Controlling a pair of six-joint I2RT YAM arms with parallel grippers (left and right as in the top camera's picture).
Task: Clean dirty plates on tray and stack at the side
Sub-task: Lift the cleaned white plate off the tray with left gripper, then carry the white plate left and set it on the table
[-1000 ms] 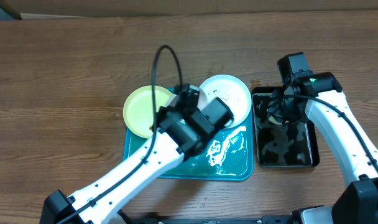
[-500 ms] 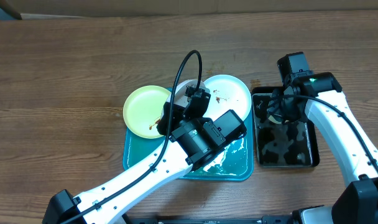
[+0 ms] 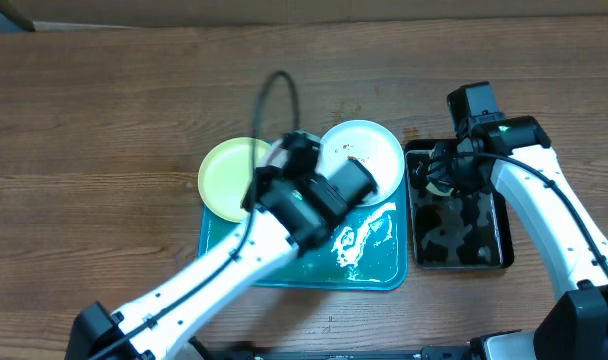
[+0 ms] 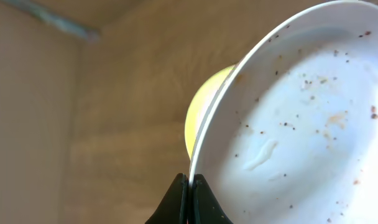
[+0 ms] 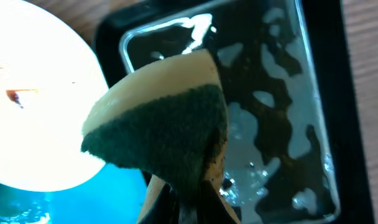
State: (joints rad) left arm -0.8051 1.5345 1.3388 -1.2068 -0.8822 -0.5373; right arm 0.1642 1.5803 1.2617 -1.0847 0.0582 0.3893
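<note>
Scrubbing step: left gripper (image 4: 190,185) pinches the white plate (image 4: 301,124) (rim-held, tilted). At three o'clock, right gripper (image 5: 179,190) clamps the sponge (image 5: 161,127); bring it across.

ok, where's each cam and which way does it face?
Overhead: fixed above the table, looking straight down; tray, black tub, left arm and right arm show.
Left wrist: on the left arm, looking along the left gripper, shut on a white plate.
Right wrist: on the right arm, looking down past the right gripper and its sponge at the tub.
Shared: yellow-green plate, overhead and left wrist.
</note>
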